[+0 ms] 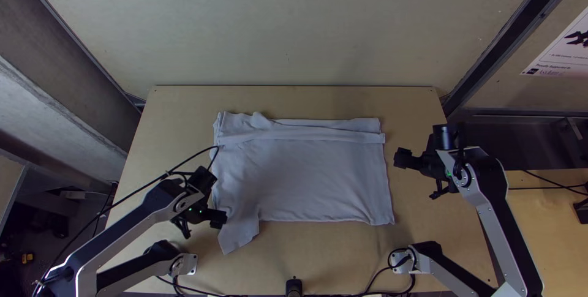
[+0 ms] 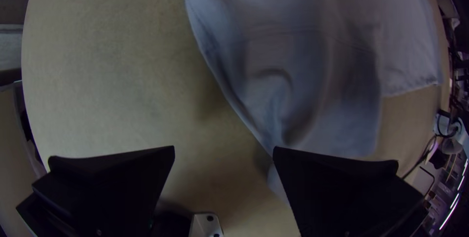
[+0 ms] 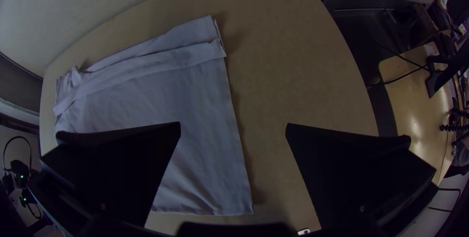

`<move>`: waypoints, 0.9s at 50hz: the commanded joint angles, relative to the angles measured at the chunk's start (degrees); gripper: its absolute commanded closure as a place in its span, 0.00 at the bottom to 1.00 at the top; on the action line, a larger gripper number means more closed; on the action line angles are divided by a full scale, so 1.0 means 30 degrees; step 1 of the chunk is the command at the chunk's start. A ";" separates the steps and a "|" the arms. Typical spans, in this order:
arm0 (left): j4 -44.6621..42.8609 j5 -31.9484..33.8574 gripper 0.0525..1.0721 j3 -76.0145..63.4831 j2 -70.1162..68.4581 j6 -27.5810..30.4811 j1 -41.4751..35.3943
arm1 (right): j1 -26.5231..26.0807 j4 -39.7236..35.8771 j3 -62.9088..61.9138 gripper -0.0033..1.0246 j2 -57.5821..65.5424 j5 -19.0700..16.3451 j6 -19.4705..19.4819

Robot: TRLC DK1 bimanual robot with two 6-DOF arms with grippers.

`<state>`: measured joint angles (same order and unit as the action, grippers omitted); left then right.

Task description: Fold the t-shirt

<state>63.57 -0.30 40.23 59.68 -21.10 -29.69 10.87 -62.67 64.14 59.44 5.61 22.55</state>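
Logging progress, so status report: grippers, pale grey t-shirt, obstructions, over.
Pale grey cloth t-shirt flat, far edge banded, near-left flap jutting. Left black gripper open; right black gripper open, right of shirt. Black cable near shirt's left edge.

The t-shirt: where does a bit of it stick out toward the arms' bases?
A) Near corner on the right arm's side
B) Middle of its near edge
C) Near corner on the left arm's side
C: a flap of the t-shirt juts past the near edge there, close to the left gripper.
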 commanded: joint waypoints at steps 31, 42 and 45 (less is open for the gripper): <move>-0.1913 -0.0751 0.12 -0.0724 0.3808 -0.1960 -0.2407 | 0.0330 0.0237 -0.0315 0.04 0.0607 0.0094 0.0512; -0.2704 -0.0575 0.30 -0.0812 0.4423 -0.1931 -0.2964 | 0.0330 0.0237 -0.0989 0.04 0.0402 0.0094 0.0483; -0.2733 -0.0634 0.45 -0.0812 0.4394 -0.1872 -0.3052 | 0.0301 0.0237 -0.1018 0.04 0.0402 0.0094 0.0512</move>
<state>57.52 -2.83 40.10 70.61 -25.52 -37.87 11.53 -62.02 62.52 60.90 5.61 22.55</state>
